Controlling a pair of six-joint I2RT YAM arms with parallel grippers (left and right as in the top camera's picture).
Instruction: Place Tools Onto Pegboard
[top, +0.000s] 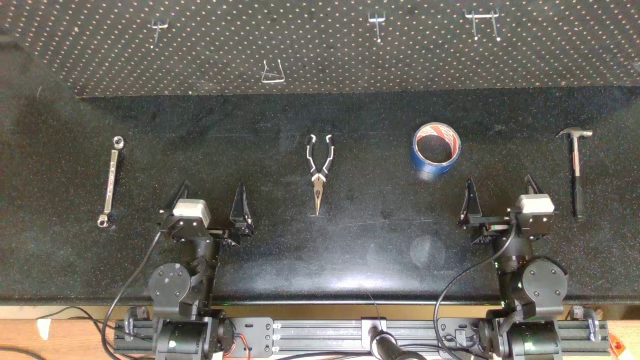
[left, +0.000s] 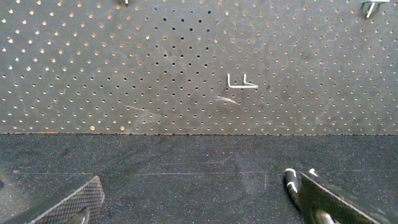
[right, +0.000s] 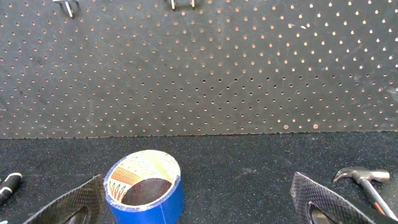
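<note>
The wrench (top: 110, 181) is shiny metal, the tape roll (right: 146, 210) glossy, the table covering (top: 380, 240) matt and grainy.

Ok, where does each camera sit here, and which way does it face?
Top view: fixed overhead, looking down on the worktop; both arm bases along the bottom edge, left gripper and right gripper open.
Left wrist view: on the left arm's wrist, facing the pegboard; own fingers at the edge, pliers handle near one.
Right wrist view: on the right arm's wrist, facing the pegboard; tape roll between own fingers, hammer beside.
Shared: tape roll and hammer, in top and right wrist views.
</note>
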